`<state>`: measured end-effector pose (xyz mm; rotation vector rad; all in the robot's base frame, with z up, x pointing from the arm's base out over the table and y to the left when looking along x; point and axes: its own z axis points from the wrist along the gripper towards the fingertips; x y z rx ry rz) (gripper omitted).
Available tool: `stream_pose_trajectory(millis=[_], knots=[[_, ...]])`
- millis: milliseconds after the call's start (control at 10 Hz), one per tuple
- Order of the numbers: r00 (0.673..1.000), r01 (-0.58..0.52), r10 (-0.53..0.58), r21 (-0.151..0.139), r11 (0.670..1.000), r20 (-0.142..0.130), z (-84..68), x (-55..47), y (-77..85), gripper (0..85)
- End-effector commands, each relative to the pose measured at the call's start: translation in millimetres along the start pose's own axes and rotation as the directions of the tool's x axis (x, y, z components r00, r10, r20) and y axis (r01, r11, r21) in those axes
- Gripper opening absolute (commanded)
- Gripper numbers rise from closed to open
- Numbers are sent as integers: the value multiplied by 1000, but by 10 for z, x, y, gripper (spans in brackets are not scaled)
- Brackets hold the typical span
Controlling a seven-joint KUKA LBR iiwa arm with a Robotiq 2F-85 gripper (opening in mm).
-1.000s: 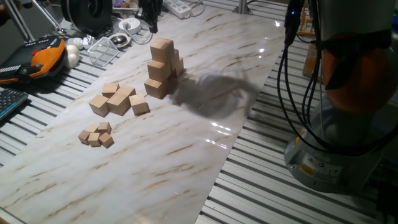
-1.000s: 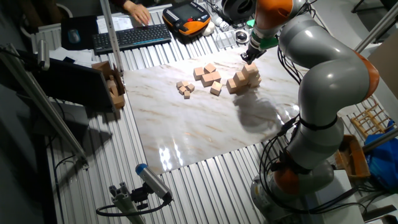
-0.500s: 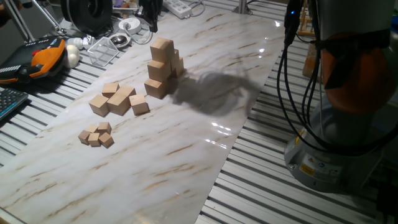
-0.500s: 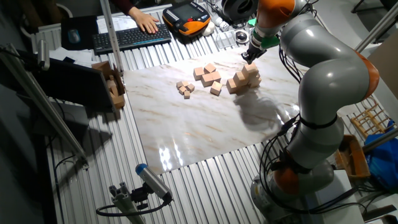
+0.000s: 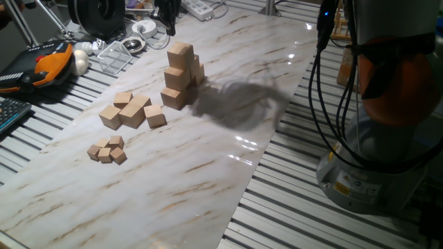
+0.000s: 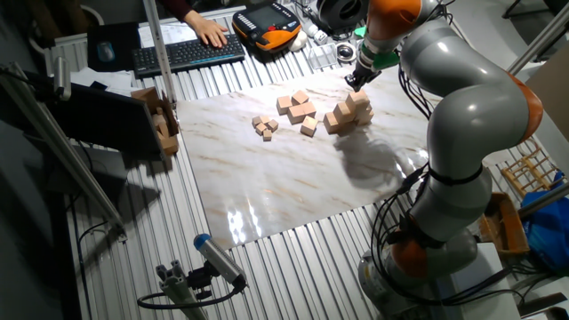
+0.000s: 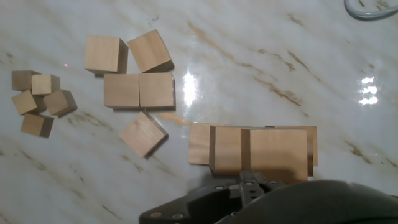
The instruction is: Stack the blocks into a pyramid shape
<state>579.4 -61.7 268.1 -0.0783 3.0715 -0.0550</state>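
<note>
You are looking across a wide bare stretch of marble counter (image 5: 208, 173) lying open toward the near edge, past the tiny cubes (image 5: 107, 150) and medium cubes (image 5: 131, 111). The blocks (image 5: 180, 75) are standing stacked at the far end, close to the clutter. Your gripper (image 6: 356, 78) is hovering just above the stack; it is closed.

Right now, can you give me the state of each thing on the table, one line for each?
Big blocks: stacked in stepped tiers, the pile upright, top block free.
Middle blocks: five, loose in a flat cluster, none stacked.
Small blocks: loose, bunched close together on the table.
Gripper: above the stack, holding nothing; shut.
</note>
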Motion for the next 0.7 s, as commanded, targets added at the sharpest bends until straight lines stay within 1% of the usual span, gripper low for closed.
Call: stream_pose_trajectory(millis=[0,300,600], knots=[[1000,0,0,0,1000,0,-2,1,2,0],[1000,3,-3,0,1000,0,-7,5,3,0],[1000,-2,2,-10,1000,-4,-9,19,29,0]])
